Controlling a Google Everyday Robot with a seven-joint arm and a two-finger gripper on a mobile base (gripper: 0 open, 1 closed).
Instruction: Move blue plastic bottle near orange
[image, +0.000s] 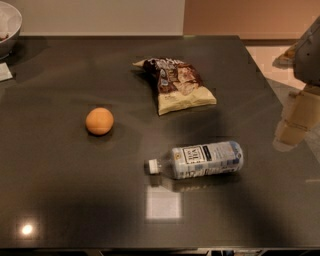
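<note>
The blue plastic bottle (200, 159) lies on its side on the dark table (60, 190), right of centre, with its white cap pointing left. The orange (99, 121) sits on the table to the left, well apart from the bottle. My gripper (295, 122) hangs at the right edge of the view, above the table's right side. It is to the right of the bottle and a little beyond it, and touches nothing.
A brown-and-cream chip bag (176, 84) lies behind the bottle near the table's middle. A bowl (9, 27) stands at the far left corner, with a white slip (5, 71) beside it. The table's right edge runs close to the gripper.
</note>
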